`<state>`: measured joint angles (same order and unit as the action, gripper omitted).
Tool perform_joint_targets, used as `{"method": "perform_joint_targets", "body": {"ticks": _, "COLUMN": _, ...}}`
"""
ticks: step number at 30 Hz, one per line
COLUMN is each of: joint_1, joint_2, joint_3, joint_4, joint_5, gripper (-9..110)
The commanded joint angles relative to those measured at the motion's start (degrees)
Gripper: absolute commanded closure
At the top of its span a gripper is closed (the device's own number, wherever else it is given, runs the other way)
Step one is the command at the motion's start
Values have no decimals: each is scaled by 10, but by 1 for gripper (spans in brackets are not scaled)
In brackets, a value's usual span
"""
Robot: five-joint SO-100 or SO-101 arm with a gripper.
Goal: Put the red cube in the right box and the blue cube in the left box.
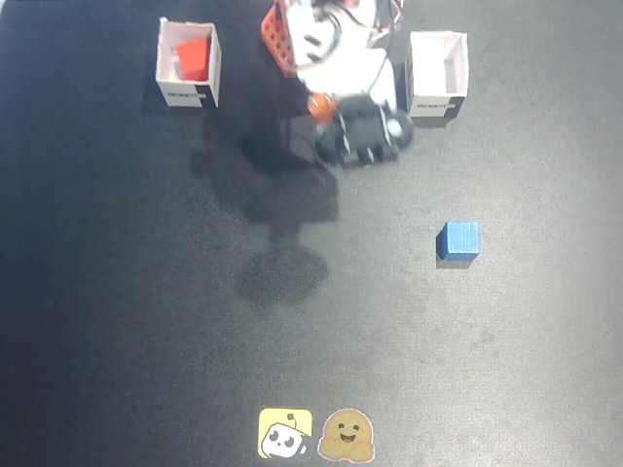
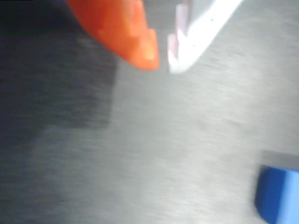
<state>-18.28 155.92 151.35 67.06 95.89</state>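
The red cube (image 1: 194,58) lies inside the right box (image 1: 165,60), which stands at the upper left of the fixed view. At the upper right stands the left box (image 1: 417,70), with nothing showing inside it. The blue cube (image 1: 458,240) rests on the dark table, right of centre and apart from both boxes. It also shows as a blurred blue cube (image 2: 278,196) at the lower right of the wrist view. My gripper (image 2: 161,63) hangs above the bare table in that view. Its orange and white fingertips are almost touching and hold nothing.
The folded arm (image 1: 341,73) sits between the two boxes at the top of the fixed view and casts a shadow (image 1: 282,272) toward the table's middle. Two small stickers (image 1: 316,435) lie at the near edge.
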Motion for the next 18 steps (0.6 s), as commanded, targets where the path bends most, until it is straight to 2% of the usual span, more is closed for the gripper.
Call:
{"method": "perform_joint_targets", "body": {"ticks": 1, "joint_1": -37, "joint_2": -54, "joint_3": -46, "joint_4": -38, "joint_5": 50, "gripper": 101}}
{"method": "perform_joint_targets", "body": {"ticks": 7, "joint_1": -83, "joint_2": -133, "joint_3": -60, "joint_4": -109, "joint_5": 120, "gripper": 101}}
{"method": "perform_joint_targets", "body": {"ticks": 13, "joint_1": -112, "joint_2": -250, "joint_3": -135, "joint_4": -124, "joint_5": 176, "gripper": 101}}
{"method": "perform_joint_targets", "body": {"ticks": 18, "joint_1": -133, "joint_2": -303, "joint_3": -137, "joint_4": -192, "joint_5": 208, "gripper": 96}}
